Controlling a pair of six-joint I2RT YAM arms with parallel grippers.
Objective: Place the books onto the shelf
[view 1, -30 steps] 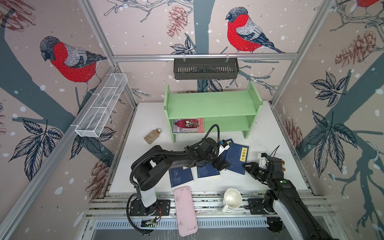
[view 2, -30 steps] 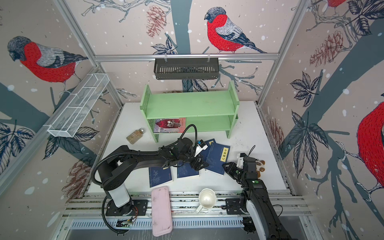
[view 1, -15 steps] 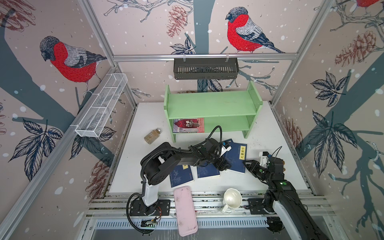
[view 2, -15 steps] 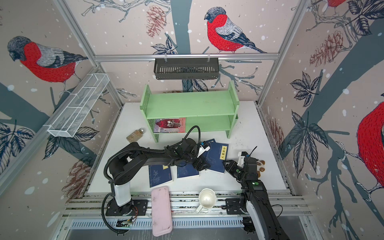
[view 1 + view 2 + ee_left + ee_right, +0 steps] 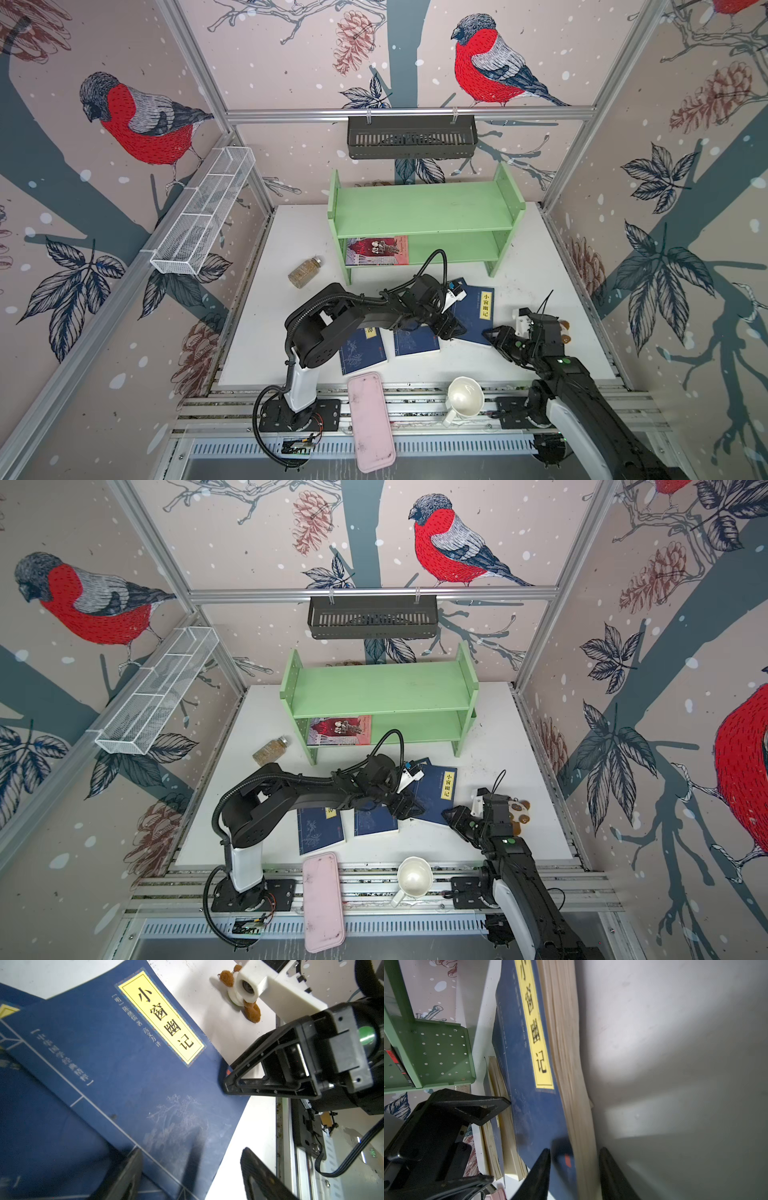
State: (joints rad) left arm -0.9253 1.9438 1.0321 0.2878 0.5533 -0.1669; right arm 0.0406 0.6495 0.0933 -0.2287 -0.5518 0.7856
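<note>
the step in hand looks like the pick-up of a second book. the red-and-grey book (image 5: 376, 250) already lies flat on the lower tier of the shelf (image 5: 424, 210), at one end, and the navy ones are all on the table (image 5: 540, 266) in front of the shelf. the labelled navy book (image 5: 471, 320) is the nearest of them to the shelf and partly overlaps another navy book (image 5: 18, 995). a third navy book (image 5: 415, 343) and a fourth navy book (image 5: 362, 349) lie flat farther out from the shelf. the right gripper (image 5: 490, 334) has its fingers (image 5: 542, 1167) on either side of the labelled book's corner farthest from the shelf, but i cannot tell whether they pinch it or only bracket it. the left gripper (image 5: 451, 330) hangs over the same book with its jaws wide apart, holding nothing. next, i judge, the corner grip must firm up and raise that edge so the left jaws can close on it. then the floppy paperback has to be carried level onto a tier. the left arm hides the farther books' labels, the stack under the labelled book cannot be counted, and the back of the lower tier is in shadow.
</note>
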